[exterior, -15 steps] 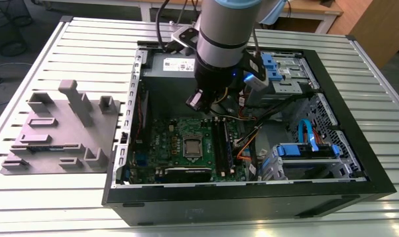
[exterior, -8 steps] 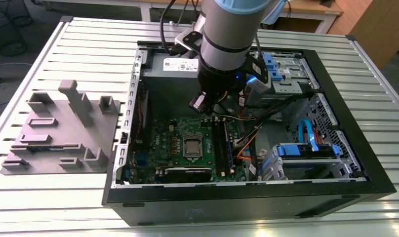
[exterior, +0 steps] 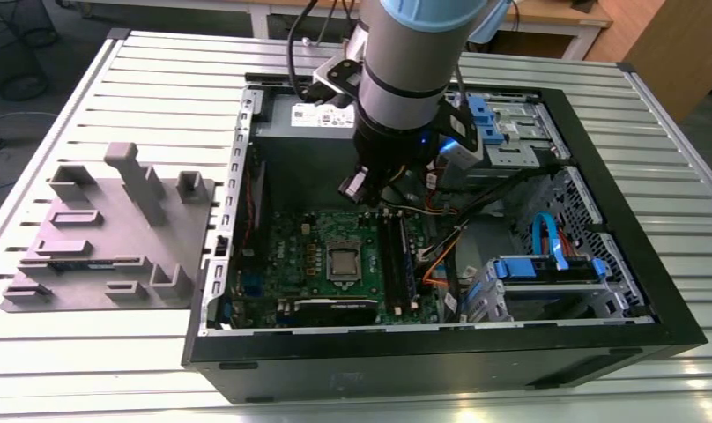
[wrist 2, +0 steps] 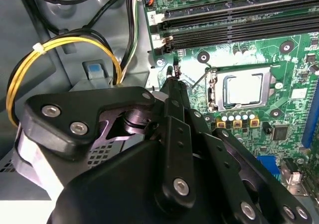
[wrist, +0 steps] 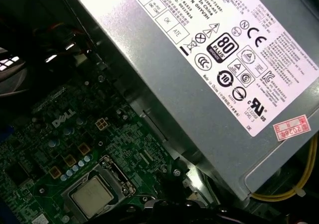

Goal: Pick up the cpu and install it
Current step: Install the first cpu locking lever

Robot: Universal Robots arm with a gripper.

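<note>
Even overhead light, dim case interior

The cpu (wrist 2: 242,90) is a flat square chip with a silver-grey top. It lies level, seated inside its socket frame (wrist 2: 215,89) on the motherboard (wrist 2: 294,59)

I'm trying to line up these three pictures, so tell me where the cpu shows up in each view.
Exterior view: the cpu sits in the socket frame at the middle of the green motherboard, below the arm.
Second wrist view: the cpu lies inside the socket frame, just beyond the gripper.
First wrist view: the cpu lies near the grey power supply.
Shared landmark: the socket frame.
</note>
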